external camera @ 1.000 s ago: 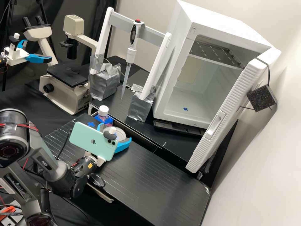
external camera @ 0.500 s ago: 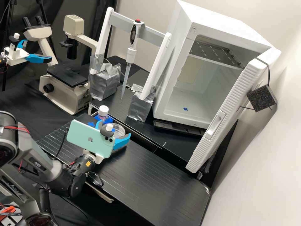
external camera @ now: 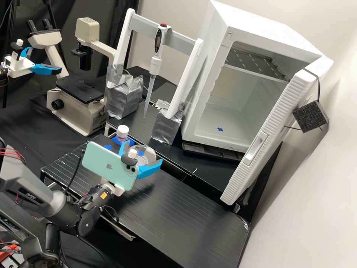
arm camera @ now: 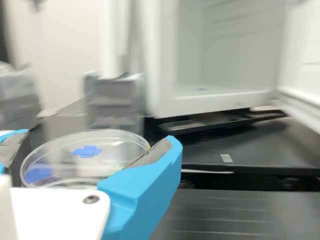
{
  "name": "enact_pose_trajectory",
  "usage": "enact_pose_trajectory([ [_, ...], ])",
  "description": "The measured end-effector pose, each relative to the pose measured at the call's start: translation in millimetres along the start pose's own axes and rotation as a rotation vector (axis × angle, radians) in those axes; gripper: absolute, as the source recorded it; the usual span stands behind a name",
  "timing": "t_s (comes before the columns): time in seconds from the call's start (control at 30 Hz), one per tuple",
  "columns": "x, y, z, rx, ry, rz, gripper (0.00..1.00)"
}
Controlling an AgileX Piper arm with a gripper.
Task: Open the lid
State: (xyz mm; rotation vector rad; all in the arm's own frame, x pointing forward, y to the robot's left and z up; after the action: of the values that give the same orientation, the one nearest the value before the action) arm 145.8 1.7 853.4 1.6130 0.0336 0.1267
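Facing upward, round clear lid

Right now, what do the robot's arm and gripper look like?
The arm is dark grey and black with rounded joints, red and black cables and a small yellow label near the wrist. The gripper is white, its two bright blue fingers lined with dark grey pads.

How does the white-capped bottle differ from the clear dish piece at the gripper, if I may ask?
The bottle is narrow and upright, while the clear dish piece is broad and shallow. The bottle wears a white cap; the dish piece is see-through. The bottle stands apart, whereas the dish piece sits between the gripper's blue fingers. Both look round.
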Motion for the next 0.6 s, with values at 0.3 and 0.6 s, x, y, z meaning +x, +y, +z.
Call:
enact_pose_trajectory([
  [0.3,1.7,10.5,30.8,0.104,-0.154,0.078,0.0],
  [0.6,12.6,13.1,51.3,0.121,-0.206,0.079,0.0],
])
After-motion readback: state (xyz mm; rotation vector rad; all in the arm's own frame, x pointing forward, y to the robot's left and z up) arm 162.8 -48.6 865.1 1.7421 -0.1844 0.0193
